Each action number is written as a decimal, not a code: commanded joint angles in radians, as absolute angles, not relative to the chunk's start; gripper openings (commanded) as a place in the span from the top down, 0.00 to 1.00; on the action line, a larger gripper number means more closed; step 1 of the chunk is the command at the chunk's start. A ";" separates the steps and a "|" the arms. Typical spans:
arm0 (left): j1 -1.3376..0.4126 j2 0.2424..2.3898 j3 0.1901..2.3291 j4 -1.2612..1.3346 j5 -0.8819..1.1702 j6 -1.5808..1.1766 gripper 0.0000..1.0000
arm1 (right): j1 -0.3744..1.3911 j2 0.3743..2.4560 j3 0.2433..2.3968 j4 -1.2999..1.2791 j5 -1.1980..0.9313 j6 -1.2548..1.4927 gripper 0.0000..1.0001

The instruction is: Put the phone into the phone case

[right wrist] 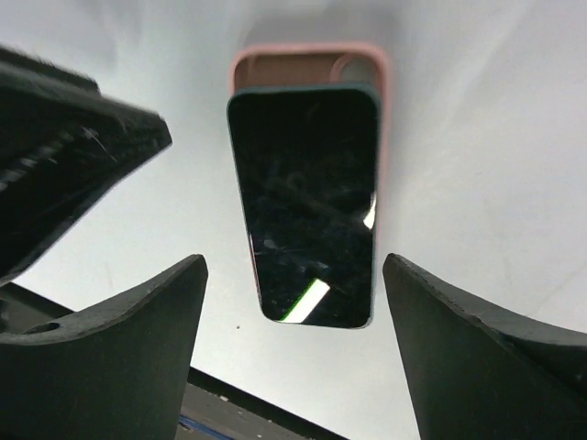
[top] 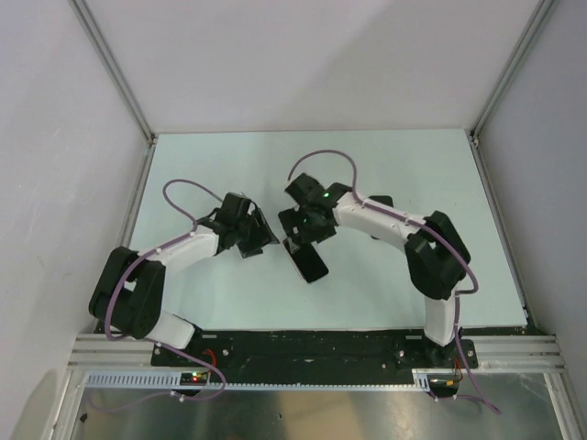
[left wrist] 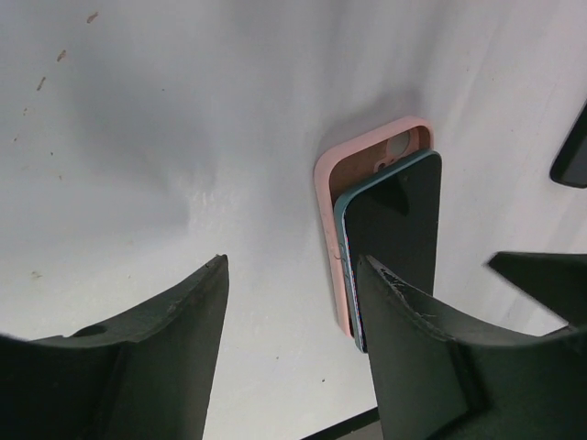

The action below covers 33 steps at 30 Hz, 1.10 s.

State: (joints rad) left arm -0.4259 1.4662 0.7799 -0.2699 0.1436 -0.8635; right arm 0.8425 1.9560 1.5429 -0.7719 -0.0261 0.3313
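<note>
The phone (right wrist: 307,202), a black slab with a teal edge, lies face up on the salmon-pink phone case (right wrist: 310,66). It is shifted so that the case's camera-cutout end shows beyond it. In the left wrist view the phone (left wrist: 399,229) sits over the case (left wrist: 367,151), whose left rim shows. My right gripper (right wrist: 293,312) is open and hovers above the phone's far end, holding nothing. My left gripper (left wrist: 289,312) is open, its right finger (left wrist: 422,357) beside the phone's long edge. In the top view the phone (top: 310,263) lies below both grippers, left (top: 266,240) and right (top: 301,236).
The white table (top: 394,284) is walled on three sides. A black strip (top: 312,344) runs along its near edge. A dark object (top: 381,203) shows partly behind the right arm. A left finger (right wrist: 73,147) reaches into the right wrist view.
</note>
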 commanded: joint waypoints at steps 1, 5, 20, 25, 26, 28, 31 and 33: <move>-0.442 1.472 0.822 -0.246 0.159 -0.843 0.39 | 0.745 1.832 1.535 -0.663 -0.046 0.363 0.21; -0.462 1.494 0.836 -0.245 0.160 -0.840 0.44 | 0.695 1.864 1.536 -0.625 -0.074 0.361 0.43; -0.537 1.625 0.925 -0.246 0.139 -0.855 0.63 | 0.675 1.966 1.512 -0.536 -0.127 0.336 0.71; -0.541 1.645 0.934 -0.245 0.119 -0.859 0.67 | 0.675 1.974 1.476 -0.521 -0.122 0.331 0.71; -0.541 1.645 0.933 -0.245 0.116 -0.859 0.68 | 0.675 1.976 1.471 -0.519 -0.122 0.330 0.71; -0.543 1.647 0.930 -0.245 0.109 -0.861 0.69 | 0.676 1.982 1.465 -0.514 -0.123 0.328 0.71; -0.543 1.652 0.926 -0.245 0.098 -0.861 0.70 | 0.680 1.993 1.460 -0.510 -0.129 0.325 0.71; -0.543 1.659 0.927 -0.245 0.095 -0.860 0.70 | 0.681 2.000 1.459 -0.507 -0.132 0.325 0.71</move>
